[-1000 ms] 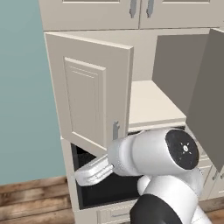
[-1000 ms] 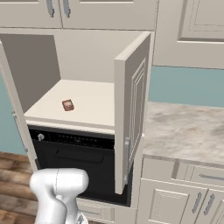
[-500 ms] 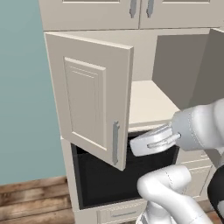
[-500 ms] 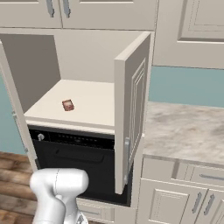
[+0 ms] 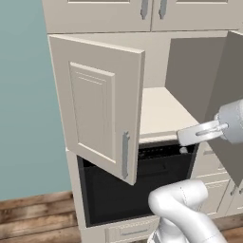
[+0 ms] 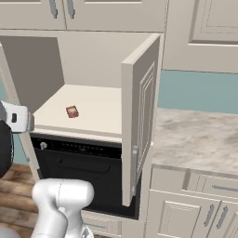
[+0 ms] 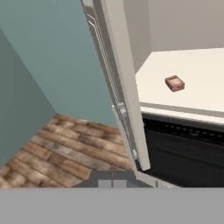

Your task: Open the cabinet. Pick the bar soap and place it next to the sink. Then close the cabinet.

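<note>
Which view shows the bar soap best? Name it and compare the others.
The hand view: the bar soap lies unobstructed on the cabinet shelf, largest here. The right base view shows it smaller on the same shelf. In the left base view the open left door covers that spot.

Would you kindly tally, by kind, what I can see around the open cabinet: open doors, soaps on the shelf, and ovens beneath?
Open cream raised-panel cabinet doors: 2 (left door, right door)
Small reddish-brown bar soap on the cream shelf: 1
Black built-in oven under the shelf: 1
Total: 4
</note>
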Motion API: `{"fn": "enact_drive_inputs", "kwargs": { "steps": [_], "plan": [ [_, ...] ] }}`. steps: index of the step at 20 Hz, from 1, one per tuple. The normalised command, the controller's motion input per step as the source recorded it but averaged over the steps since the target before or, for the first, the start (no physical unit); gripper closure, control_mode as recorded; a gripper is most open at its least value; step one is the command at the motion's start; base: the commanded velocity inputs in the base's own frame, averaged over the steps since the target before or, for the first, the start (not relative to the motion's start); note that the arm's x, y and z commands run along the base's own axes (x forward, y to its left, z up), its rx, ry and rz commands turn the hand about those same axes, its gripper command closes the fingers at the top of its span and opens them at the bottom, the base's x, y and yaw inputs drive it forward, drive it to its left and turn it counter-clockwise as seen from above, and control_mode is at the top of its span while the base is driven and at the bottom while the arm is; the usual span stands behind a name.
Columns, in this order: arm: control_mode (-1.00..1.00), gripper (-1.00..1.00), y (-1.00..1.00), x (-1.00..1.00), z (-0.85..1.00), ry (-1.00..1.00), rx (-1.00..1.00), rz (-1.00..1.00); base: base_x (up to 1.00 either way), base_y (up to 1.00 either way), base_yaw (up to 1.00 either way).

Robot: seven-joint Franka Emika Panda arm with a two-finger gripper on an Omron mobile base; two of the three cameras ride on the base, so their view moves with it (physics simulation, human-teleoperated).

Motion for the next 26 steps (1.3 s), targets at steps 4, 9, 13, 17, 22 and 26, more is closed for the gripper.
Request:
{"fn": "enact_drive_inputs", "kwargs": {
  "steps": [4,9,13,17,22,26],
  "plan": [
    [-1.0,1.0,-0.24,0.42,-0.2,0.0,0.0,-0.13,0.0,0.0,0.0],
    [-1.0,1.0,0.0,0.31,-0.21,0.0,0.0,-0.2,0.0,0.0,0.0],
    [-1.0,1.0,-0.02,0.01,-0.03,0.0,0.01,-0.25,0.0,0.0,0.0],
    [-1.0,1.0,-0.26,0.0,0.0,0.0,0.13,-0.25,0.0,0.0,0.0],
    [-1.0,1.0,-0.4,0.2,0.0,0.07,0.25,-0.19,0.0,0.0,0.0],
    [-1.0,-1.0,-0.1,0.57,-0.14,0.09,0.23,-0.16,0.0,0.0,0.0]
  ]
}}
